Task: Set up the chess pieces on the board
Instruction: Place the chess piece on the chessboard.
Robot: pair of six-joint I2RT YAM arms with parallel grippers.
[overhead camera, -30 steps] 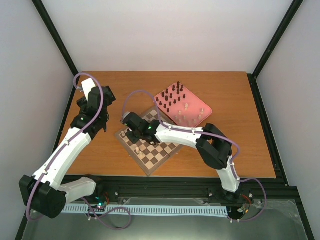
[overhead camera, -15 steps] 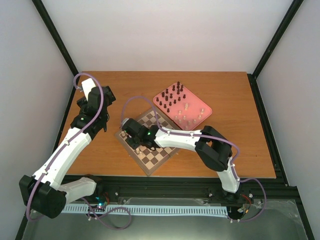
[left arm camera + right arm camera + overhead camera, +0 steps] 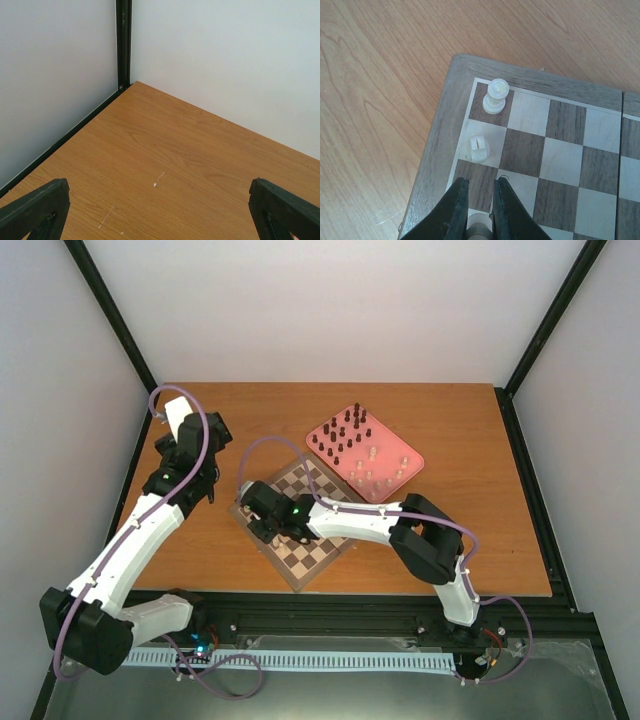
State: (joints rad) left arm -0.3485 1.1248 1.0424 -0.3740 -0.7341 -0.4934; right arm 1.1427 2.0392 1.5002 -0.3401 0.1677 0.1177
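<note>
Gripping a cream piece (image 3: 479, 223) inside the right hand (image 3: 479, 183).

Robotics lab test cell, plain white wall panels (image 3: 330, 310), black frame posts (image 3: 105, 305), 2 robot arms (image 3: 140, 540), wooden table (image 3: 470, 440)

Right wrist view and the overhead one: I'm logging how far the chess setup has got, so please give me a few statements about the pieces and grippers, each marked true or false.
1. On the square wooden checkered chessboard, one small cream turned piece stands on the corner square and a second cream piece on the next edge square. True.
2. The right gripper has its jaws wide open. False: they are nearly shut around a third cream piece.
3. The left gripper holds a dark piece. False: it is open and empty above the wooden table.
4. Dark brown pieces stand on the pink square tray. True.
</note>
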